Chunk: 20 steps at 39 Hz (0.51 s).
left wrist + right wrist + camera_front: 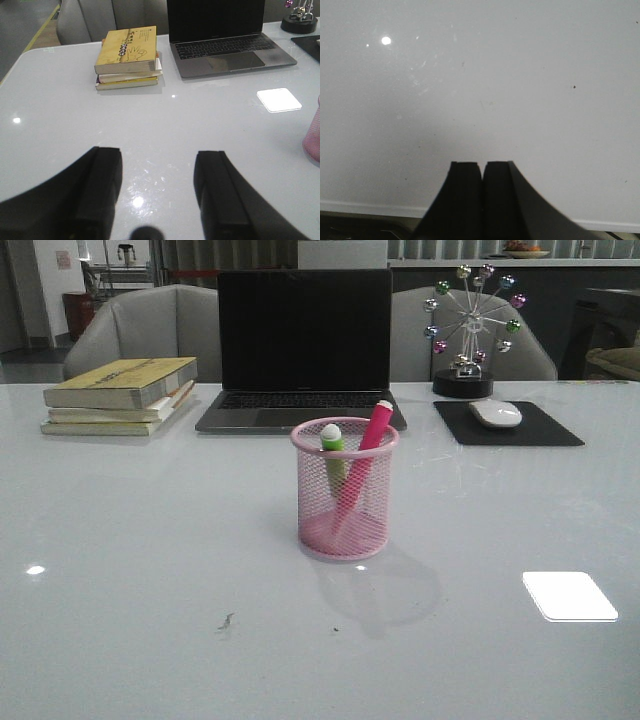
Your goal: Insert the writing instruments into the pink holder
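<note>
Both pens stand in the pink holder [344, 502] on the white surface [130, 570].
Front view: the green pen [333, 445] and pink pen [364, 455] lean inside the mesh cup, before a laptop [303, 350], books [120, 395] and mouse [496, 414]. Left wrist view: the left fingers [159, 192] gape wide, holding nothing, with the cup's edge well aside. Right wrist view: the right fingers [482, 192] are pressed together, empty, over bare surface.

Laptop [305, 350], stacked books [120, 395], mouse [495, 414], ferris-wheel ornament [467, 330]
</note>
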{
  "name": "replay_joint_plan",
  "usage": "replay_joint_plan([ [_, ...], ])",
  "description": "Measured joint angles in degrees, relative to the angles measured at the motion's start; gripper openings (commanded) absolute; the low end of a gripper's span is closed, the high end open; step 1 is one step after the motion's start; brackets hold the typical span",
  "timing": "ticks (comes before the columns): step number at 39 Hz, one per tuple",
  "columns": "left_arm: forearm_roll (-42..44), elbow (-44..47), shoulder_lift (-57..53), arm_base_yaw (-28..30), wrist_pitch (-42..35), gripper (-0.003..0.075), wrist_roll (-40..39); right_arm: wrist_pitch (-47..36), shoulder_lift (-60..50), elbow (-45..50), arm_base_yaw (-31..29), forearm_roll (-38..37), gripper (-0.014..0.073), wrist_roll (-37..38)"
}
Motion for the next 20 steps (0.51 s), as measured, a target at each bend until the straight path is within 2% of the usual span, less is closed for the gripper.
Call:
replay_joint_plan([
  [12,0.0,0.0,0.0,0.0,0.0,0.0393,0.0,-0.13,-0.6,0.0,0.12,0.0,0.0022,0.0],
  [20,0.0,0.0,0.0,0.0,0.0,0.0393,0.0,-3.04,-6.89,0.51,2.03,0.0,0.0022,0.0],
])
